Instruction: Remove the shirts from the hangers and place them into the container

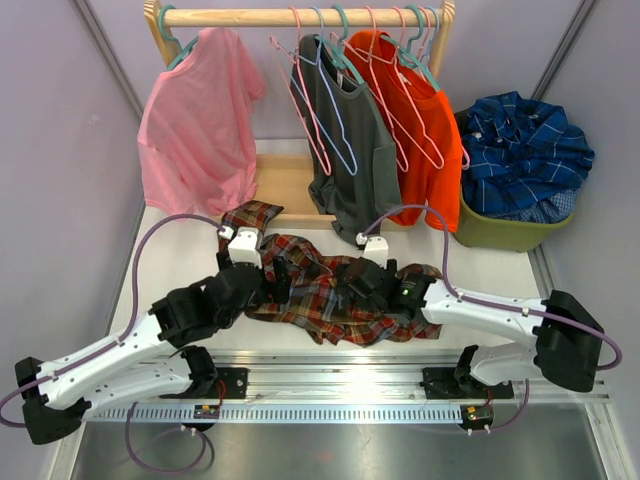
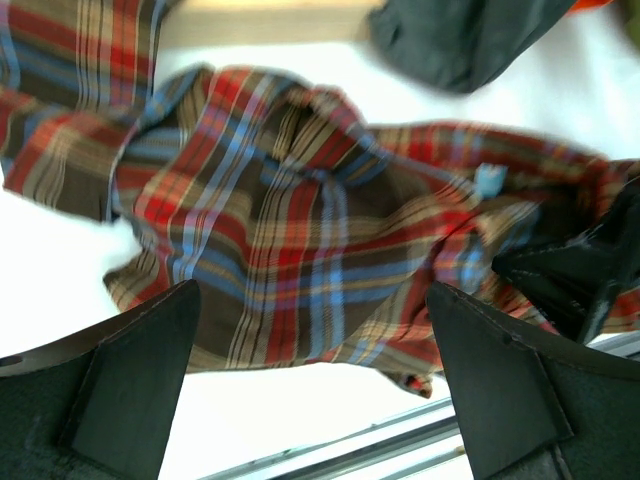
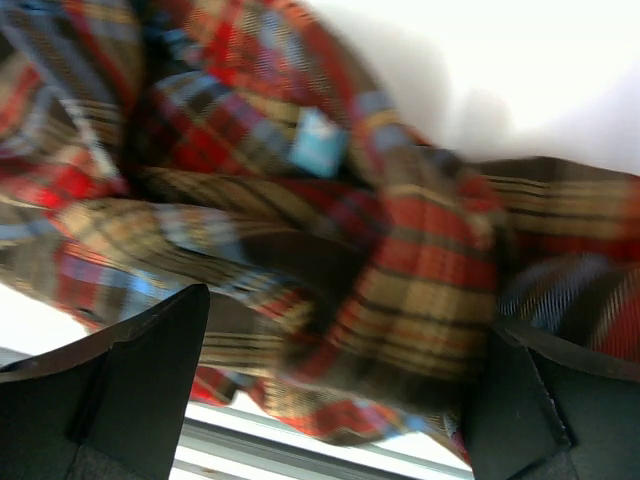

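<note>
A red-brown-green plaid shirt (image 1: 320, 300) lies crumpled on the white table in front of the rack. My left gripper (image 1: 277, 278) is at its left edge and stands open (image 2: 312, 300), with the plaid cloth (image 2: 300, 220) just beyond its fingertips. My right gripper (image 1: 350, 280) hangs open (image 3: 350, 320) over the shirt's right half, and bunched plaid (image 3: 400, 250) fills the space between its fingers. On the rack hang a pink shirt (image 1: 195, 120), a dark grey shirt (image 1: 350, 160) and an orange shirt (image 1: 425, 140). The olive container (image 1: 500, 232) at right holds a dark blue plaid shirt (image 1: 525, 150).
Bare pink and lavender hangers (image 1: 322, 130) hang between the pink and grey shirts on the wooden rail (image 1: 260, 17). The rack's wooden base (image 1: 285, 185) sits behind the plaid shirt. A metal rail (image 1: 340, 385) runs along the near table edge.
</note>
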`<state>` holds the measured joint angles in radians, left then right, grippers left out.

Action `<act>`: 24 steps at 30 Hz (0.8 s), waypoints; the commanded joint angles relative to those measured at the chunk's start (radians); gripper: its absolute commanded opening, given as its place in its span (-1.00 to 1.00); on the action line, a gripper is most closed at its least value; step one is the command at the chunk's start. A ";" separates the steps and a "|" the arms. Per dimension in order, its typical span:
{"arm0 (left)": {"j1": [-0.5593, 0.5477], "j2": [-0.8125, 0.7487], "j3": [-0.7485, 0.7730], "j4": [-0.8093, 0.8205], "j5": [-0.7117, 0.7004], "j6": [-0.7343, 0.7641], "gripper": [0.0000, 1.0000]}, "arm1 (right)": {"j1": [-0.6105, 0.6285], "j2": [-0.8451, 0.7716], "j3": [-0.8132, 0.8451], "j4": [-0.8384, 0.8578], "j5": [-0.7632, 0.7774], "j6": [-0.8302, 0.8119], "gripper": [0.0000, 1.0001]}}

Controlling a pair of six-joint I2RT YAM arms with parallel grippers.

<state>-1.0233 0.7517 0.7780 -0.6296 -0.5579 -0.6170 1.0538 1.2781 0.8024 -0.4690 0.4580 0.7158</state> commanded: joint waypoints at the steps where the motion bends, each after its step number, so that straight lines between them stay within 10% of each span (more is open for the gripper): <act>1: -0.001 -0.006 -0.046 0.036 -0.017 -0.067 0.98 | 0.008 0.035 -0.005 0.249 -0.109 0.062 0.99; 24: -0.003 -0.211 -0.250 -0.076 0.004 -0.276 0.79 | 0.006 0.300 0.250 0.418 -0.248 -0.067 0.99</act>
<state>-1.0233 0.6106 0.5209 -0.7433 -0.5690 -0.8806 1.0538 1.5410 0.9707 -0.1139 0.2642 0.6777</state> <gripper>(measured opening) 0.900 0.993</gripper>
